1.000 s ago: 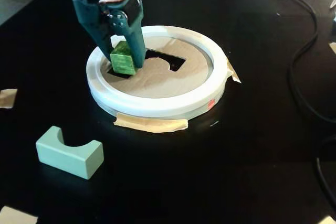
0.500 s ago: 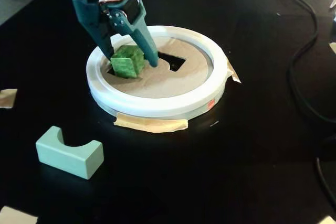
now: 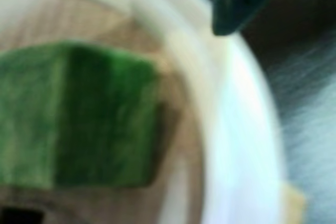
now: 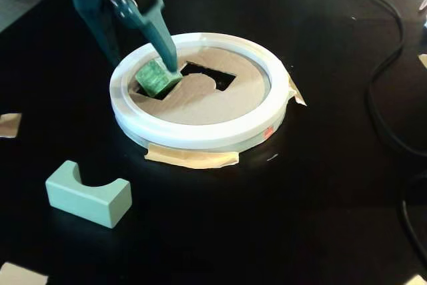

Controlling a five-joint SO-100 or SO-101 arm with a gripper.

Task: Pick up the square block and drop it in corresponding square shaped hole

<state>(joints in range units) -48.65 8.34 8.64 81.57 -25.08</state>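
My jaws (image 4: 143,58) spread wide, gripping nothing, square block (image 4: 155,76) tilted, partly sunk in square shaped hole (image 4: 148,91), one finger (image 4: 162,39) beside it

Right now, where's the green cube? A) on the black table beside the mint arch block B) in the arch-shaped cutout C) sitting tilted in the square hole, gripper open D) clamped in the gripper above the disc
C: in the fixed view the square block sits tilted and partly sunk in the square shaped hole, and the gripper has its fingers spread, one outside the white ring.
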